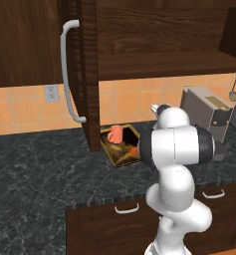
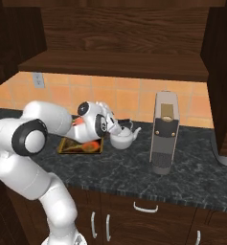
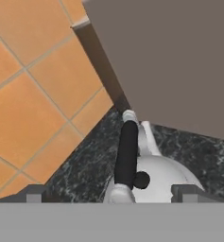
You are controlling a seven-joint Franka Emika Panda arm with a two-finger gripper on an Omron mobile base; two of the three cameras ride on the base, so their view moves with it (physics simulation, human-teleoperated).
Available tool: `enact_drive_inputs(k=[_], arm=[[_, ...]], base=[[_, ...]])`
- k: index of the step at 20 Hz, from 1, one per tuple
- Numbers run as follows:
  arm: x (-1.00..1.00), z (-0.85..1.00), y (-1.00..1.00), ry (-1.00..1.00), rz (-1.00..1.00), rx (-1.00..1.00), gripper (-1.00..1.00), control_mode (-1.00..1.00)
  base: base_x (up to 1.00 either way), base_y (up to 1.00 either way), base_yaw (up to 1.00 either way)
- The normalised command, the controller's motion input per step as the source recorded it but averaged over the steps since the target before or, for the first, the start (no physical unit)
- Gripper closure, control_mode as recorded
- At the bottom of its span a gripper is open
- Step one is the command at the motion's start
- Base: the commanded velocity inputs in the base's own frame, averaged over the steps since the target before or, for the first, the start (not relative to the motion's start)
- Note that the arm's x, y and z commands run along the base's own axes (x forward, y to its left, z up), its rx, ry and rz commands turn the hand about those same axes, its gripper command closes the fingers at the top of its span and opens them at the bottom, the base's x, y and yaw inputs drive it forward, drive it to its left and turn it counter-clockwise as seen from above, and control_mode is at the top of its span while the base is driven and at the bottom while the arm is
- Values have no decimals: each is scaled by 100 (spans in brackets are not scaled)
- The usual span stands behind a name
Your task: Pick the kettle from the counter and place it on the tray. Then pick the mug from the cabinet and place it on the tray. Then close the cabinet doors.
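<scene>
The white-grey kettle (image 2: 122, 139) stands on the dark marbled counter (image 2: 191, 174), just right of the gold-rimmed tray (image 2: 81, 146). My gripper (image 2: 119, 127) hovers right over the kettle, open. In the hand view the kettle's dark handle (image 3: 127, 153) and pale body (image 3: 163, 177) lie between my gripper's (image 3: 111, 194) spread fingertips (image 3: 35, 194), untouched. The orange mug (image 1: 115, 133) stands at the back of the tray (image 1: 123, 148); whether it rests on the tray I cannot tell. The cabinet (image 2: 110, 62) is open, its left door (image 1: 87, 74) swung out.
A boxy grey appliance (image 2: 164, 134) stands close to the kettle's right, seen as a grey wall (image 3: 170, 61) in the hand view. The open left door's handle (image 1: 67, 69) hangs over the counter (image 1: 40, 169). The right door (image 2: 222, 72) stands open. Orange tiles back the counter.
</scene>
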Motion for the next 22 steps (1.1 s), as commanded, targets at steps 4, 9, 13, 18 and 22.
enact_drive_inputs(k=[4,9,13,18,22], arm=[[24,-10,-9,1,3,0,-100,-100],[2,-17,-30,0,2,2,-100,-100],[1,-17,-14,0,4,2,-100,-100],[3,-21,-2,0,3,0,100,-100],[3,-12,-5,0,2,1,100,-100]], base=[[0,0,0],[0,0,0],[0,0,0],[0,0,0],[0,0,0]])
